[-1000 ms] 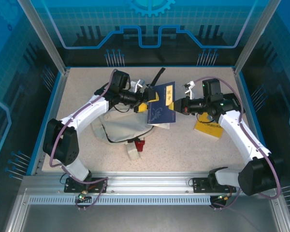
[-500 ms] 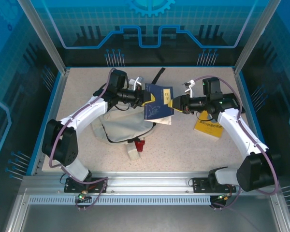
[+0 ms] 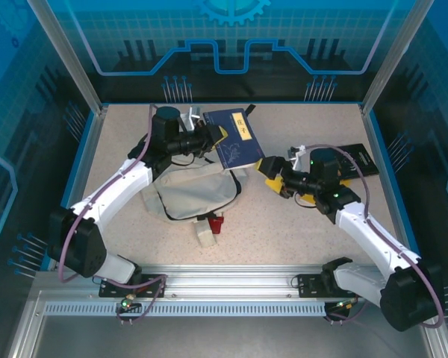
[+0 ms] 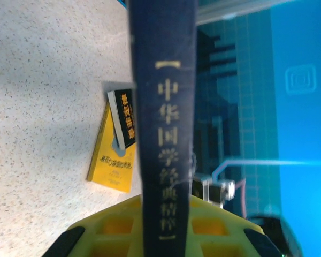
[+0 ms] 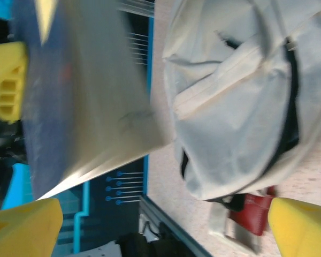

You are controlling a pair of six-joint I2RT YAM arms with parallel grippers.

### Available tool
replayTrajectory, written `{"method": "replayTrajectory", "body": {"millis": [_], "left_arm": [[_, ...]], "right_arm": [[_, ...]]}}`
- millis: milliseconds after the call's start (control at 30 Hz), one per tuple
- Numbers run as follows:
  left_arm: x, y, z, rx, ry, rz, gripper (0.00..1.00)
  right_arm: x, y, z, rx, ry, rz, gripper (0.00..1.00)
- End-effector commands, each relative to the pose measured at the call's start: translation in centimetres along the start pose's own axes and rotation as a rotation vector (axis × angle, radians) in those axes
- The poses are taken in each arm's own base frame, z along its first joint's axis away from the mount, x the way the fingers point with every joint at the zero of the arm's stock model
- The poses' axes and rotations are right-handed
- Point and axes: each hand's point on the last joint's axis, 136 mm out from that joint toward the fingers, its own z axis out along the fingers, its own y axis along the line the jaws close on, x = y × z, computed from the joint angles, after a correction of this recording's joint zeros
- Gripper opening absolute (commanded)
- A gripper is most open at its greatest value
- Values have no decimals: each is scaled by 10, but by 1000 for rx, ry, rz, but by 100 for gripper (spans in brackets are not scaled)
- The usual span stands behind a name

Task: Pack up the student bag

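Note:
The student bag [image 3: 188, 195], cream fabric with black straps, lies flat at the table's centre-left; in the right wrist view the student bag [image 5: 235, 107] shows its front pocket. My left gripper [image 3: 215, 139] is shut on a navy blue book [image 3: 237, 139] and holds it above the bag's far edge. In the left wrist view the book's spine [image 4: 163, 123] runs upright between the yellow fingers [image 4: 224, 225]. My right gripper [image 3: 271, 176] stands open, just right of the book and apart from it, and its yellow fingertips [image 5: 305, 227] frame the bag.
A yellow book [image 4: 111, 166] lies on the table to the right, under my right arm. A black book [image 3: 356, 160] lies near the right wall. A small red item [image 3: 216, 222] and a white one [image 3: 205, 237] sit at the bag's near edge.
The right gripper has opened, let go of the navy book and moved down a little. The left gripper has shut on the book and carried it back and left.

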Motion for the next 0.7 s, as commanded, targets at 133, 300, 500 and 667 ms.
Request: {"method": "replayTrajectory", "body": {"millis": [133, 300, 500, 667], "left_arm": [[-25, -8, -6, 61, -150, -123, 7], [-24, -8, -6, 75, -157, -143, 7], [-24, -2, -7, 81, -171, -169, 7], [-21, 2, -8, 75, -167, -174, 7]], "right_arm": [[-8, 68, 17, -231, -143, 45, 100], [-11, 76, 41, -282, -149, 107, 100], [-20, 79, 62, -357, -147, 155, 99], [-28, 71, 69, -365, -178, 187, 89]]}}
